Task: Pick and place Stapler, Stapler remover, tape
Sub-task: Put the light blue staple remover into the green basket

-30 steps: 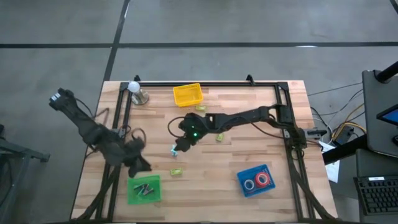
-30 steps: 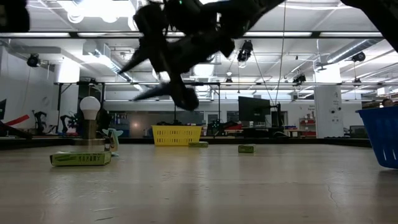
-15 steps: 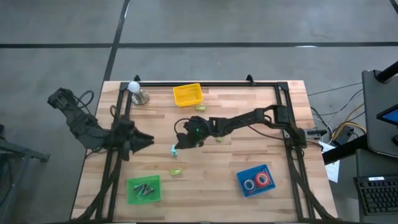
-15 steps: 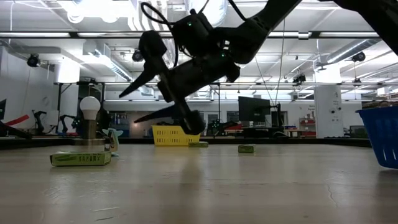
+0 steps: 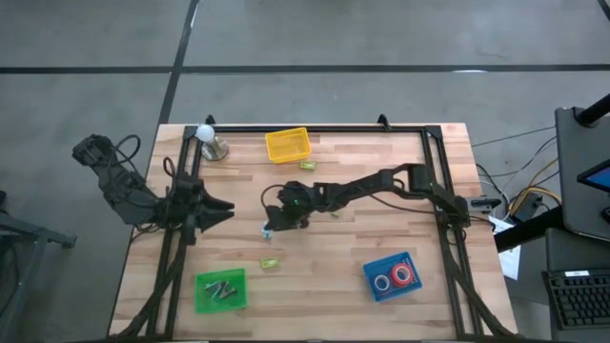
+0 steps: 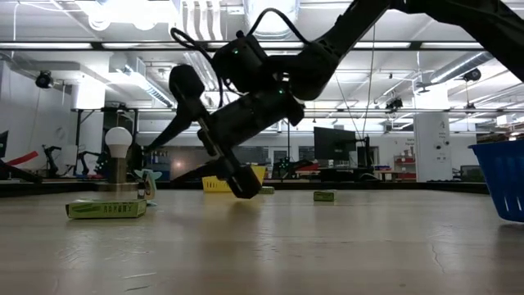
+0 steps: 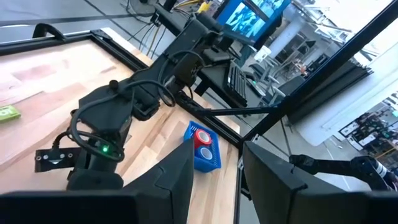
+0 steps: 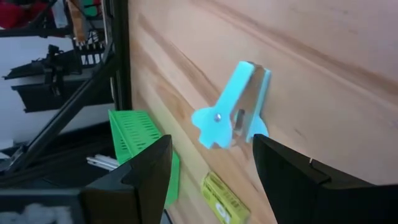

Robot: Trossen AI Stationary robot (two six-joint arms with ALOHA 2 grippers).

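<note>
Looking down from the high view, the right gripper [image 5: 271,225] is seen lowered over the table [image 5: 396,210] middle, just beside the light-blue remover [image 5: 266,230]. The left gripper [image 5: 221,207] is parked at the table's left edge. Tape rolls [image 5: 393,278] are seen inside the blue bin [image 5: 390,276] at the near right. A green tray [image 5: 220,290], a yellow basket [image 5: 288,145] and small yellow-green boxes [image 5: 270,262] are noted.

Low view: the right gripper [image 6: 205,176] is seen with fingers spread, the lower tip close to the tabletop; nothing is gripped.

Left wrist view: the left fingers [image 7: 171,180] are seen parted and empty; the bin [image 7: 203,149] lies beyond the right arm.

Right wrist view: the remover [image 8: 233,107] is seen standing upright on the wood, framed between the open fingers [image 8: 146,171], not clamped.
</note>
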